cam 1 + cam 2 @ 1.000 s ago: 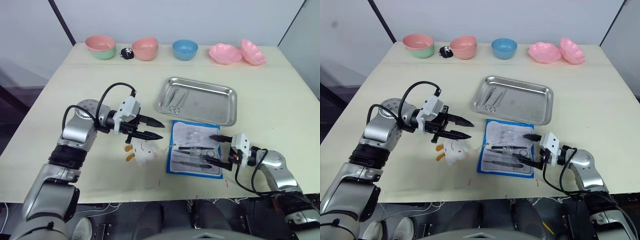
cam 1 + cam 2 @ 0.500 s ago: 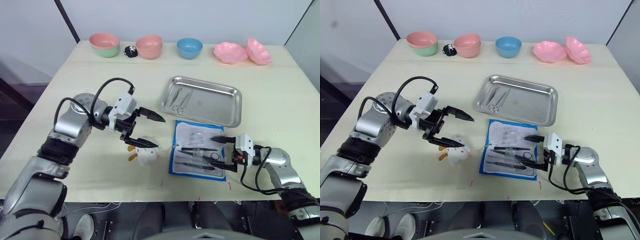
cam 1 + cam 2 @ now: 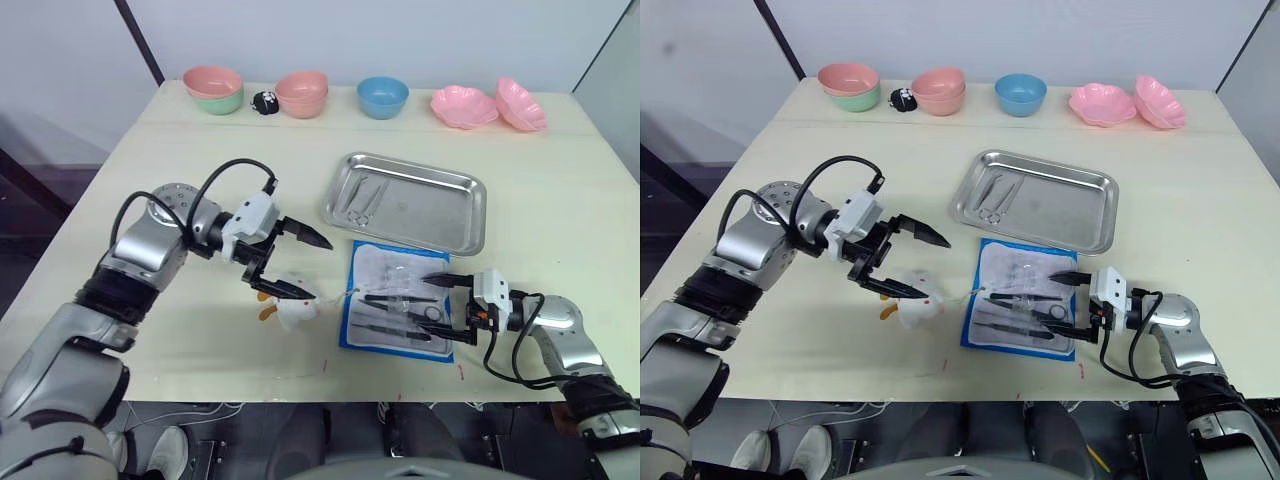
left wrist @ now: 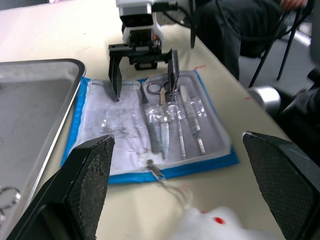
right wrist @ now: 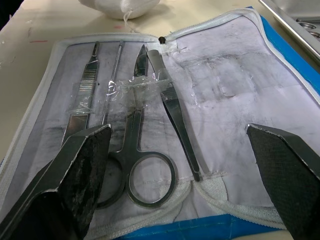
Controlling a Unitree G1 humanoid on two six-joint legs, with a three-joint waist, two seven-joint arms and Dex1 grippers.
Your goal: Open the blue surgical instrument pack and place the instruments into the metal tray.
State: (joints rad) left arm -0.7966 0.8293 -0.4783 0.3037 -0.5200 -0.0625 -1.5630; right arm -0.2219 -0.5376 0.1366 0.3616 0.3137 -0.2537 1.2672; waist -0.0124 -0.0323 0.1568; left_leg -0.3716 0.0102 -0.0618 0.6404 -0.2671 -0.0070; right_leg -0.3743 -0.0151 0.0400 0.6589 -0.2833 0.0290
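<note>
The blue surgical instrument pack (image 3: 398,306) lies open and flat on the table, just in front of the metal tray (image 3: 440,212). Its clear pockets hold scissors (image 5: 145,165), forceps (image 5: 175,125) and a flat slim handle (image 5: 82,100). Two small instruments (image 3: 360,196) lie in the tray's left end. My right gripper (image 3: 433,308) is open, low over the pack's right half, its fingers (image 5: 75,185) either side of the scissors and forceps. My left gripper (image 3: 318,268) is open wide, to the left of the pack and just above a white lump with orange bits (image 3: 293,312).
A thin cord (image 4: 165,180) runs from the pack's zip toward the white lump. Along the back edge stand a pink bowl in a green one (image 3: 213,88), pink bowls (image 3: 302,93), a blue bowl (image 3: 383,97), two pink dishes (image 3: 466,106) and a small black object (image 3: 265,100).
My left gripper has opened wider, and its lower finger now sits close over the white lump. The right gripper has stayed over the pack. The camera has shifted slightly.
</note>
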